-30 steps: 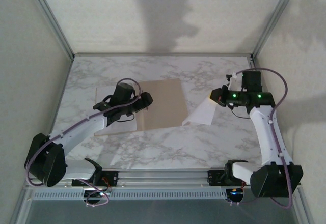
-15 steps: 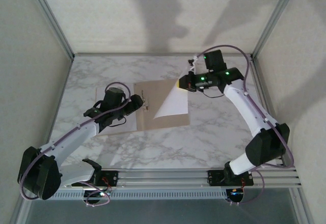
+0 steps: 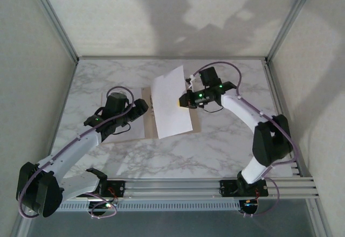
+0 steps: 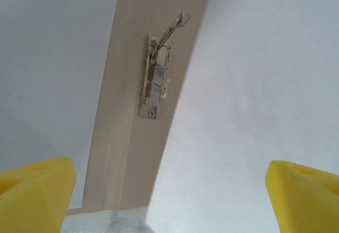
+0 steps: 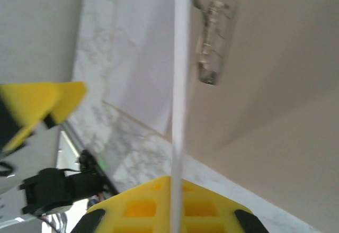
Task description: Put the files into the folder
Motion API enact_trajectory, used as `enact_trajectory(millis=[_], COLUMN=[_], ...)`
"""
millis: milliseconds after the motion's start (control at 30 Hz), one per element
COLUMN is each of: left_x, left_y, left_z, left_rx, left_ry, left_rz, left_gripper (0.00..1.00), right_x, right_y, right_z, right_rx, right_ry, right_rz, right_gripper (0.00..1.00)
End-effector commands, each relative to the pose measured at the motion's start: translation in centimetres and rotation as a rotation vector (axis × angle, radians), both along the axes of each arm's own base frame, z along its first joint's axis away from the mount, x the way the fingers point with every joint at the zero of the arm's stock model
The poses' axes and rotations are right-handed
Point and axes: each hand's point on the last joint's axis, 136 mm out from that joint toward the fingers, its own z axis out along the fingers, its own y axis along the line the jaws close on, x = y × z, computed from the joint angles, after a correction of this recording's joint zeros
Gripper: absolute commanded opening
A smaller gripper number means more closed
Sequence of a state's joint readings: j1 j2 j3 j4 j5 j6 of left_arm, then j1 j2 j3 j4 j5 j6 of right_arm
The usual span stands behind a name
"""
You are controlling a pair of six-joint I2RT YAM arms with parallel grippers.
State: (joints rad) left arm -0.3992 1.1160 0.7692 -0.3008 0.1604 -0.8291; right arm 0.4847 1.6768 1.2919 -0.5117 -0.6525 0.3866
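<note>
White paper hangs in the right gripper (image 3: 185, 101): its 2 fingers are pinched tight on the right edge of 1 white sheet (image 3: 171, 103), held up off the surface and tilted over the tan folder (image 3: 195, 123). The folder lies open and flat near the middle of the marble worktop (image 3: 226, 140). From above, the raised sheet hides most of its right half.

In the right wrist view the right gripper (image 5: 175, 196) shows that sheet (image 5: 177, 58) edge-on, a thin pale line running up from between the yellow pads. The folder (image 5: 265, 95) and its metal clip (image 5: 212, 42) lie beyond it, and a strip of worktop (image 5: 132, 143) shows below.

A flat sheet (image 3: 133, 132) lies just left of the crease, partly under the left arm.

The left gripper (image 3: 143, 106) hovers over the crease with its 2 fingers spread wide and nothing between them. Its wrist view puts the left gripper (image 4: 169, 190) above the tan strip of folder (image 4: 137, 127), with the metal clip (image 4: 156, 77) on it and white paper on both sides.
</note>
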Motion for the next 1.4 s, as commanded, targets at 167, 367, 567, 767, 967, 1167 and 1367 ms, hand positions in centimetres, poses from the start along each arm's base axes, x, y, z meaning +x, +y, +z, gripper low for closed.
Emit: enact_trajectory(millis=[167,367,567,767,967,1167,1367], left_x=[-0.4,-0.5,-0.6,-0.7,-0.8,-0.8,-0.8], left_y=[0.8,0.1,-0.4,-0.4,-0.1,0.0,0.3], left_z=[0.4,0.0,-0.2,-0.1,-0.1,0.1,-0.2], left_rx=[0.043,0.022,0.009,-0.001,-0.024,-0.025,-0.02], left_ry=[0.01,0.019,0.023,0.017,0.01,0.002,-0.001], left_rz=[-0.005,-0.036,-0.063,-0.061,-0.051,-0.047,-0.042], left_gripper=[0.93,0.93,0.94,0.93,0.94,0.94,0.94], right_x=[2.6,3.2,3.5,3.5,3.5,3.6,3.3], right_y=[-1.8,-2.0,-2.4,-2.9,-3.1,-3.6,-2.9], right_z=[-5.2,-6.3,-6.6,-7.2,-7.6,-7.9,-7.9], right_rx=[-0.184,-0.23,-0.25,-0.247,-0.213,-0.176,-0.129], right_ry=[0.021,0.023,0.009,0.019,0.027,0.057,0.041], right_rz=[-0.05,-0.044,-0.048,-0.064,-0.091,-0.137,-0.092], right_gripper=[0.0,0.0,0.0,0.0,0.0,0.0,0.0])
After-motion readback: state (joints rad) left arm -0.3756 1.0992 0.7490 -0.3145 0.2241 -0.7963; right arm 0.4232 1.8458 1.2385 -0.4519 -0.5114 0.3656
